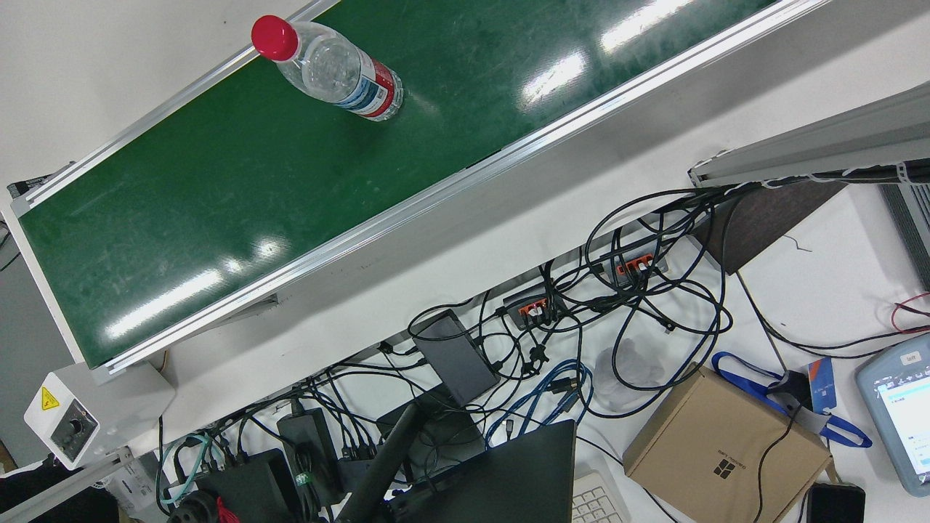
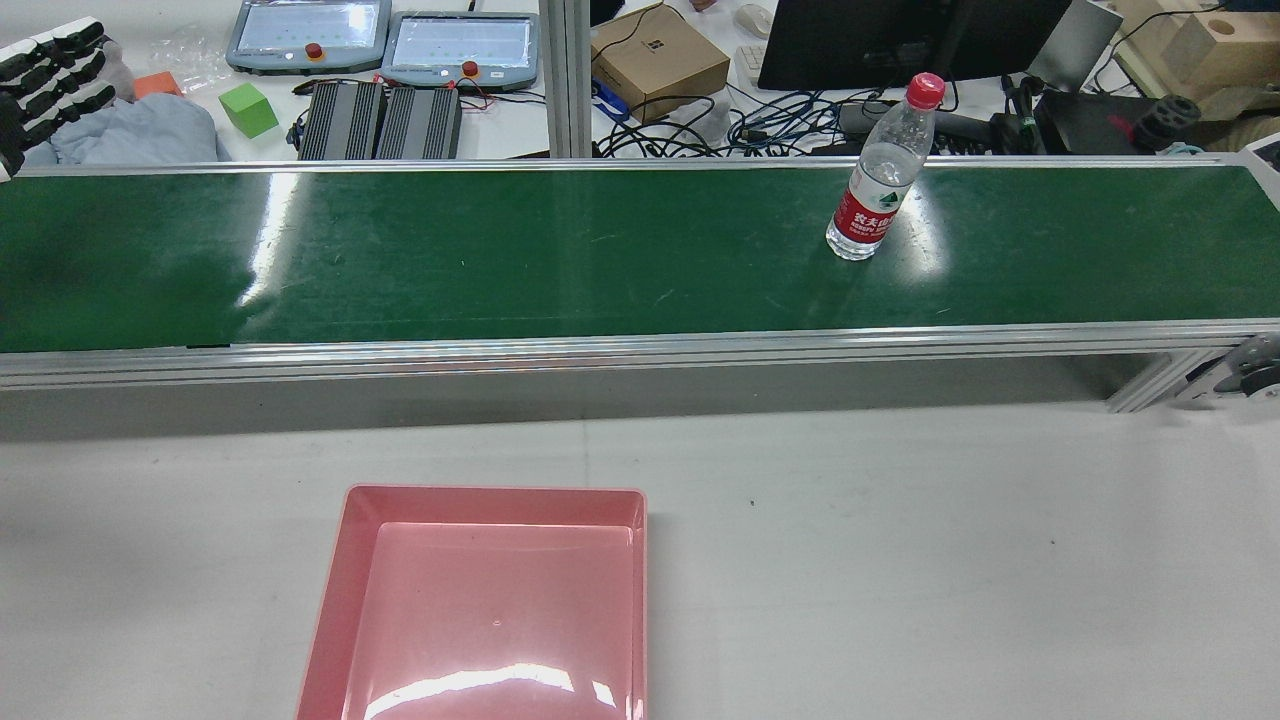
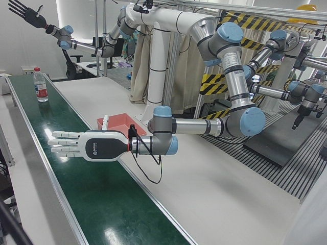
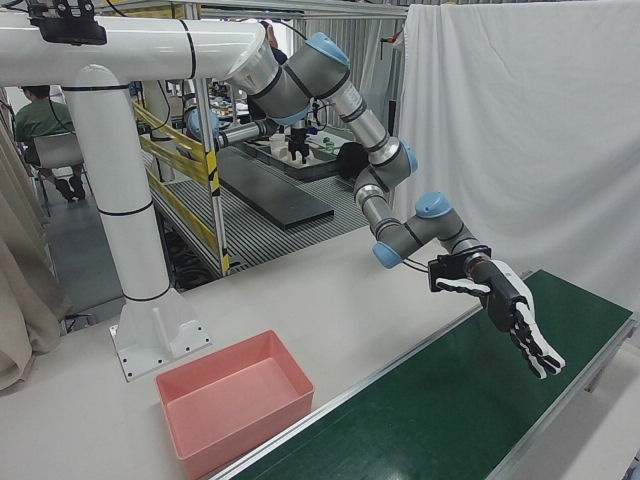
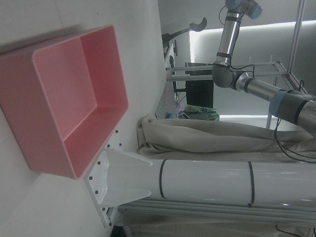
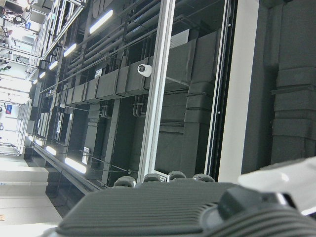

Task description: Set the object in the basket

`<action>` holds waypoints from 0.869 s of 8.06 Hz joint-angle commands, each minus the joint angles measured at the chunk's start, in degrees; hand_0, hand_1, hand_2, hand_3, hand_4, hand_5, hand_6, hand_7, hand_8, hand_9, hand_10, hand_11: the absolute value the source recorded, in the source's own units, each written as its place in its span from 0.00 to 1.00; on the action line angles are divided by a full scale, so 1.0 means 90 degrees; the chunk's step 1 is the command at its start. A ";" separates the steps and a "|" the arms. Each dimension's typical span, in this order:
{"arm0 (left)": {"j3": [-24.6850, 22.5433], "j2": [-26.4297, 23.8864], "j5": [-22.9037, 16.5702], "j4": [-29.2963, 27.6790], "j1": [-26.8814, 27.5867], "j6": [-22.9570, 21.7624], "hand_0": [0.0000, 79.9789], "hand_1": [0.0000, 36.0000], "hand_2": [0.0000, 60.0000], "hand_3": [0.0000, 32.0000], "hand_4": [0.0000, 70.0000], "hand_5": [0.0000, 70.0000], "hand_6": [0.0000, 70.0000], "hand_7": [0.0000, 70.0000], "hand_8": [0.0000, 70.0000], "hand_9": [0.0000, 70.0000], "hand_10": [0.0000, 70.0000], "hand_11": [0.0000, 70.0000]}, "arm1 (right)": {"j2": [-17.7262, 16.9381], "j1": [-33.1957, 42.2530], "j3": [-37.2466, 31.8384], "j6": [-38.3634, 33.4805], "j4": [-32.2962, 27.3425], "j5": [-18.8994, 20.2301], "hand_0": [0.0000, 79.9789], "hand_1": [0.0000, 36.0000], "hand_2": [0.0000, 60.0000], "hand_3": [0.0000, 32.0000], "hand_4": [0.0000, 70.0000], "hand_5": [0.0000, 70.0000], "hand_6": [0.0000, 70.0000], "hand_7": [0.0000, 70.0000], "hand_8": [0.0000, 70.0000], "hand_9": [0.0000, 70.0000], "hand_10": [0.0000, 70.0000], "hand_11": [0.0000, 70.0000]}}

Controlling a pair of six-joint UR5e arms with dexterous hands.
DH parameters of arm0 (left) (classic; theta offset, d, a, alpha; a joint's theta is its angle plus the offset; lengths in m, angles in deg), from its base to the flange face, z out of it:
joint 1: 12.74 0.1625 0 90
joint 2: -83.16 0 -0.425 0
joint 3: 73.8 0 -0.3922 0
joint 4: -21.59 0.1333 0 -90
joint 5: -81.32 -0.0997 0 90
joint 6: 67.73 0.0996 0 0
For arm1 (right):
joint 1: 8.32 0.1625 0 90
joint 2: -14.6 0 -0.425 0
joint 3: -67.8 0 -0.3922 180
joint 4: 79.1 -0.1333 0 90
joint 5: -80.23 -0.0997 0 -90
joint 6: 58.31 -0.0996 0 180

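Observation:
A clear water bottle (image 2: 880,190) with a red cap and red label stands upright on the green conveyor belt (image 2: 500,260), toward its right end; it also shows in the front view (image 1: 334,69) and far off in the left-front view (image 3: 41,87). The empty pink basket (image 2: 345,560) sits on the white table before the belt, left of centre; the left hand view (image 5: 49,113) shows it too. My left hand (image 3: 76,145) is open, fingers spread flat above the belt's left end, far from the bottle; it also appears in the right-front view (image 4: 510,315). My right hand (image 3: 25,13) is open, raised high.
Beyond the belt is a cluttered desk with two teach pendants (image 2: 385,45), a cardboard box (image 2: 655,60), a green cube (image 2: 247,108) and tangled cables (image 1: 581,327). The white arm pedestal (image 4: 130,250) stands behind the basket. Aluminium rails (image 2: 600,350) edge the belt.

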 commanded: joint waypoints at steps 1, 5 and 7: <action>0.0007 0.0001 0.0000 0.0000 -0.0004 0.0000 0.60 0.11 0.00 0.00 0.18 0.08 0.02 0.00 0.03 0.01 0.06 0.10 | 0.0000 -0.0002 0.0000 0.0000 0.0000 0.0000 0.00 0.00 0.00 0.00 0.00 0.00 0.00 0.00 0.00 0.00 0.00 0.00; -0.0002 0.0001 0.0000 0.0000 -0.0004 0.0000 0.60 0.10 0.00 0.00 0.15 0.08 0.01 0.00 0.02 0.00 0.05 0.09 | 0.0000 -0.0002 0.0000 0.0000 0.0000 0.0000 0.00 0.00 0.00 0.00 0.00 0.00 0.00 0.00 0.00 0.00 0.00 0.00; -0.0002 0.0001 0.0000 0.0000 0.0006 0.0000 0.60 0.10 0.00 0.00 0.15 0.08 0.01 0.00 0.02 0.00 0.05 0.09 | 0.0000 -0.0002 0.0000 0.0000 0.0000 0.0000 0.00 0.00 0.00 0.00 0.00 0.00 0.00 0.00 0.00 0.00 0.00 0.00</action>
